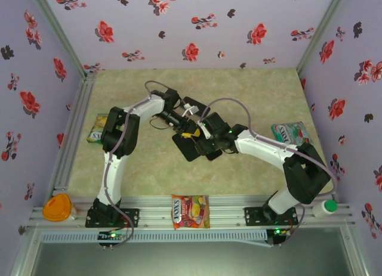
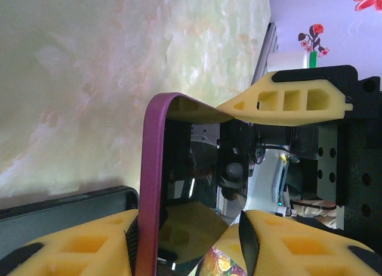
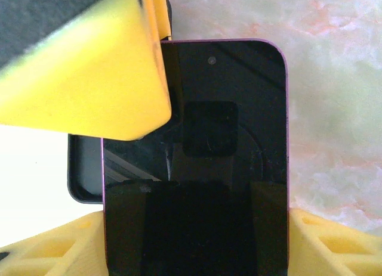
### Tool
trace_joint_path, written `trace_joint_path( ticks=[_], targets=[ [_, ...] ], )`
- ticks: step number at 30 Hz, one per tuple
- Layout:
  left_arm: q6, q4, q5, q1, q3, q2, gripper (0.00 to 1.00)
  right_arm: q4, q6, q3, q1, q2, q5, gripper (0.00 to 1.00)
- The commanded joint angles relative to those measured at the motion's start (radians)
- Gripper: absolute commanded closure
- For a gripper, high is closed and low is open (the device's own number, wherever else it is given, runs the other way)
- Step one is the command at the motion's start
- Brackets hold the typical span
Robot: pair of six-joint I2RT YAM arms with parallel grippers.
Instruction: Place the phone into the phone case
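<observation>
Marbled table (image 3: 334, 79) below: phone (image 3: 227, 109) looks stiff, slick-glassed, fragile, so right gripper (image 3: 197, 240) clamping its purple side edges suits; left gripper (image 2: 185, 240) straddles it, grip unclear.

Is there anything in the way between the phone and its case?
Yes, one finger of the left gripper. The right jaws hold the phone, and the dark case lies right behind it, peeking out past one edge. The other yellow finger of the left arm overlaps the phone's top corner, but it isn't between phone and case.

Lavender floral walls (image 1: 197, 43); pale green, seemingly marbled tabletop (image 1: 262, 91); even light.
</observation>
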State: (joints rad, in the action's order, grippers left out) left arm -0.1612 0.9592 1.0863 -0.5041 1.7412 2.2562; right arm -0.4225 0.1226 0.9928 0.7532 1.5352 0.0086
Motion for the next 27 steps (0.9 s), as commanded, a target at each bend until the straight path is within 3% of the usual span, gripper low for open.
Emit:
trace_joint_path(
  ticks=[1, 19, 27],
  targets=[
    [-0.028, 0.036, 0.032, -0.007, 0.021, 0.017, 0.52, 0.001, -0.017, 0.0, 0.008, -0.037, 0.026, 0.41],
    [-0.041, 0.053, 0.034, -0.018, 0.042, 0.05, 0.54, -0.012, -0.025, 0.024, 0.019, -0.033, 0.031, 0.42],
    [-0.049, 0.056, 0.04, -0.021, 0.044, 0.057, 0.61, -0.011, -0.026, 0.027, 0.021, -0.03, 0.037, 0.42]
  ],
)
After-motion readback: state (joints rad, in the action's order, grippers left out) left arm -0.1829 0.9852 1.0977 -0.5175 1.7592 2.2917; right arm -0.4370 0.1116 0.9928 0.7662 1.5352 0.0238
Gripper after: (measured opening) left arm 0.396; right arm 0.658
